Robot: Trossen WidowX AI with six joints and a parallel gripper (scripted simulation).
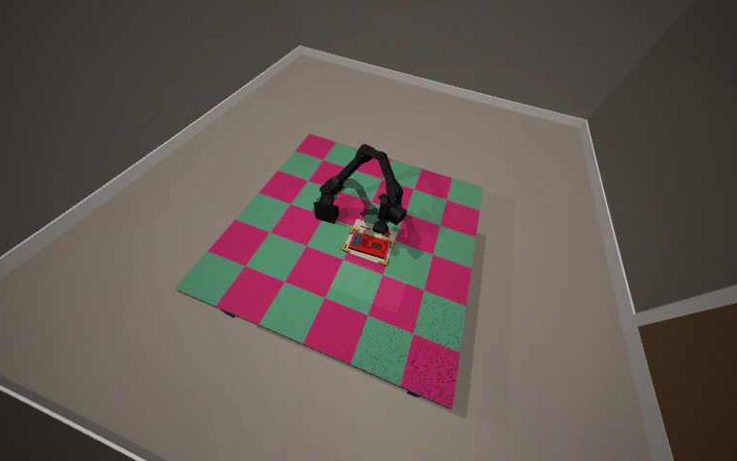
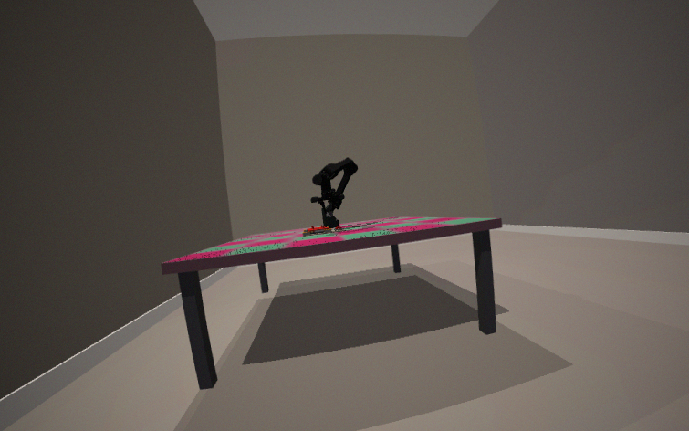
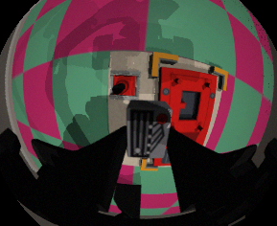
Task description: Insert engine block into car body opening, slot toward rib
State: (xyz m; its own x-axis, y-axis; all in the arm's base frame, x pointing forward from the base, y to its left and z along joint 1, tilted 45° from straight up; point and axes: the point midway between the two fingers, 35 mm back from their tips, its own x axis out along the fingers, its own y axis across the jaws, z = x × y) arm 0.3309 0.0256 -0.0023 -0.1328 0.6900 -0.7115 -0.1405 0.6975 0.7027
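My gripper (image 1: 381, 228) (image 3: 147, 131) is shut on the engine block (image 3: 143, 122), a grey ribbed block with a dark red round spot on top. It holds the block over the board, beside the left edge of the car body in the wrist view. The red car body (image 1: 366, 245) (image 2: 318, 228) (image 3: 191, 129) lies flat. Its dark rectangular opening (image 3: 190, 106) is to the right of the block in the wrist view, with a small red rib (image 3: 182, 105) at its left side. The block is not over this opening. Its underside and slot are hidden.
The pale board (image 3: 117, 112) carries yellow corner brackets (image 3: 166, 57) (image 3: 220, 73) around the car body. A grey square frame (image 3: 112, 86) with a red inside and a black peg (image 3: 118, 89) stands left of the body in the wrist view. The table (image 1: 302, 269) (image 2: 390, 234) is checkered.
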